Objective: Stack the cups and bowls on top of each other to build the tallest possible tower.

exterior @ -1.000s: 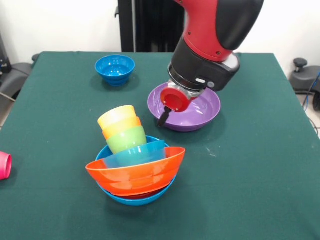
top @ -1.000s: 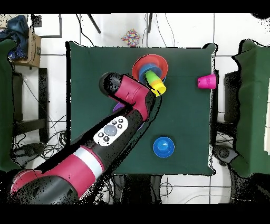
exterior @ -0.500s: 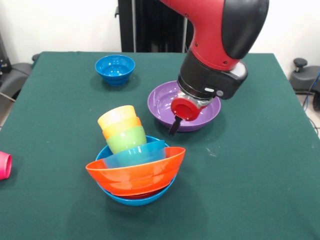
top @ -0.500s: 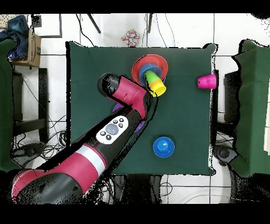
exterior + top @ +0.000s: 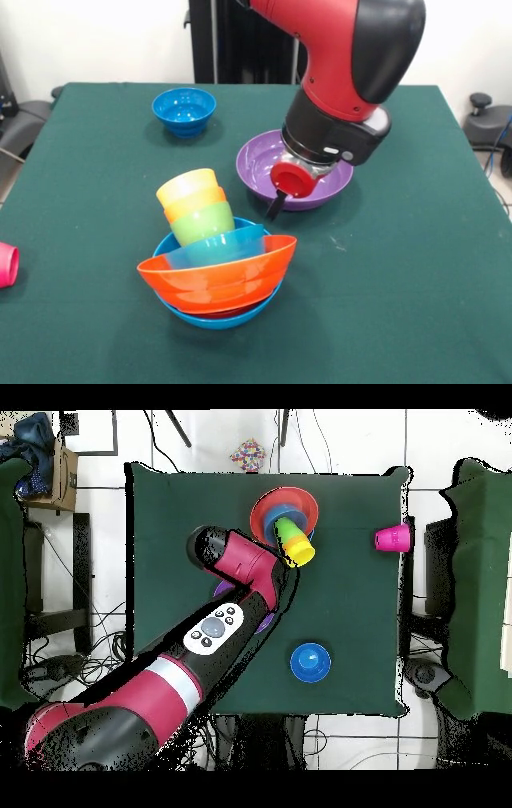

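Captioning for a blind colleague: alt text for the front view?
A red and black robot arm hangs over a purple bowl on a green table. In front, a leaning tower of bowls and cups.

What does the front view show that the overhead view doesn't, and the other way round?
Only the front view shows the purple bowl nearly whole, with the gripper at its near rim; from overhead the arm hides nearly all of that bowl. Only the overhead view shows the whole magenta-pink cup lying on its side; the front view cuts it off at the edge. Both show the tower topped by the yellow cup, and the dark-blue bowl standing apart.
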`<state>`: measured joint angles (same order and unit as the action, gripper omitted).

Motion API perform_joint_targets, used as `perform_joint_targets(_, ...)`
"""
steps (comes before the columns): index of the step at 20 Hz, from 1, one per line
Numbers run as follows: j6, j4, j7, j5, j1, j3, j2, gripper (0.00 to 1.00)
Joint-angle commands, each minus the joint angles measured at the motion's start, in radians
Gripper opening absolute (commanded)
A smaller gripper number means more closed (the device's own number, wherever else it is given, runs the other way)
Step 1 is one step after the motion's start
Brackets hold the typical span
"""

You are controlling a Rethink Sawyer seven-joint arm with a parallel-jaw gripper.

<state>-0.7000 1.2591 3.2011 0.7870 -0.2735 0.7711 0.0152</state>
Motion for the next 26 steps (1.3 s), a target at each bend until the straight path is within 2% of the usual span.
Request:
perform_joint_targets(1, 0.145, 0.004, 0.094, -0.069, -0.02, -0.065, -0.07, 1.0)
perform_joint_targets(8, 0.236, 0.004, 0.125, -0.061, -0.046, -0.027, -0.115, 1.0)
perform_joint_targets(13, 0.291, 0.021, 0.13, -0.034, -0.052, -0.053, -0.124, 1.0)
perform_joint_targets(20, 0.259, 0.017, 0.135, -0.03, -0.055, -0.048, -0.134, 1.0)
perform_joint_targets(23, 0.22, 0.049, 0.137, -0.027, -0.062, -0.055, -0.088, 1.0)
perform_joint_targets(26, 0.125, 0.065, 0.13, -0.042, -0.075, -0.024, -0.027, 1.0)
